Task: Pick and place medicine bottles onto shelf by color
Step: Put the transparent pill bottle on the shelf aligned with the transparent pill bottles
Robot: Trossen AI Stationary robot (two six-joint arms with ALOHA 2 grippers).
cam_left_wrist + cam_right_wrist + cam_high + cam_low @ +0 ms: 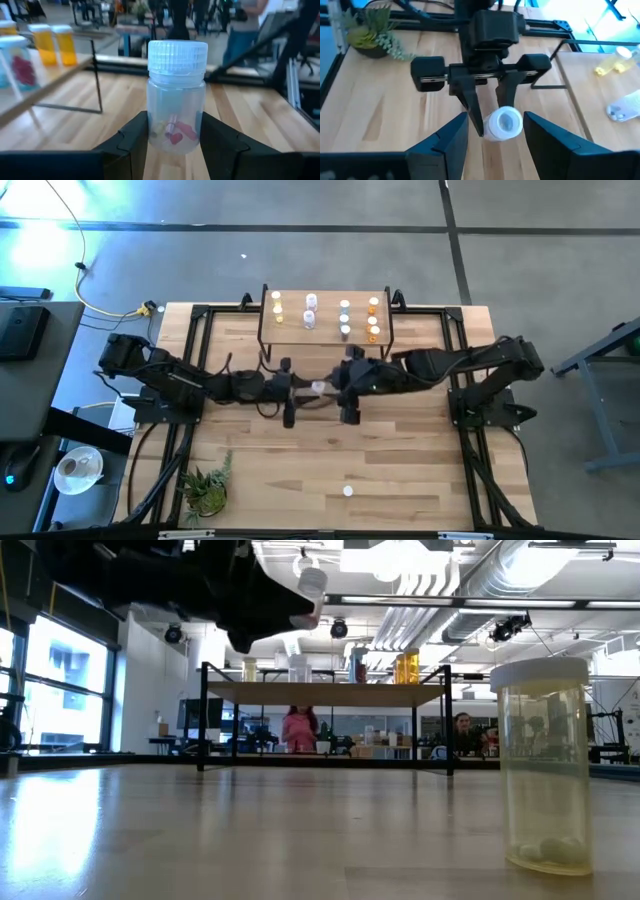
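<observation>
We see the left pincer [172, 145] clamped on a clear bottle [176, 95] mid-desk, just before the shelf [325, 330]. The right pincer [492, 132] is spread open, facing it.

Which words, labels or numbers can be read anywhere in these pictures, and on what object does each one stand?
None can be read.
The clear bottle held in the left gripper shows no label or print.
The yellowish bottle on the table is also bare.
The bottles on the shelf are too small to show any print.
</observation>
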